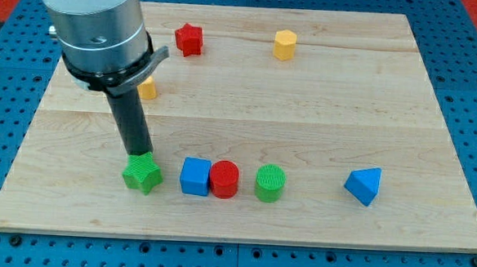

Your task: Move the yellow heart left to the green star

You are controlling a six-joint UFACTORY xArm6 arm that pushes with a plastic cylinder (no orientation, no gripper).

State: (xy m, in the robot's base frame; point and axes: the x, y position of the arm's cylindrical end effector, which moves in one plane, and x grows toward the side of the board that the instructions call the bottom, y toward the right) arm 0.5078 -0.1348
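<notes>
My arm comes down from the view's top left, its dark rod near upright, and my tip (141,154) rests at the top edge of the green star (142,174). I have no fingers, only this bare rod, holding nothing. The yellow heart (147,89) sits above the star, half hidden behind my arm, so I cannot tell which way it points. A blue cube (195,176) touches a red cylinder (224,179).
</notes>
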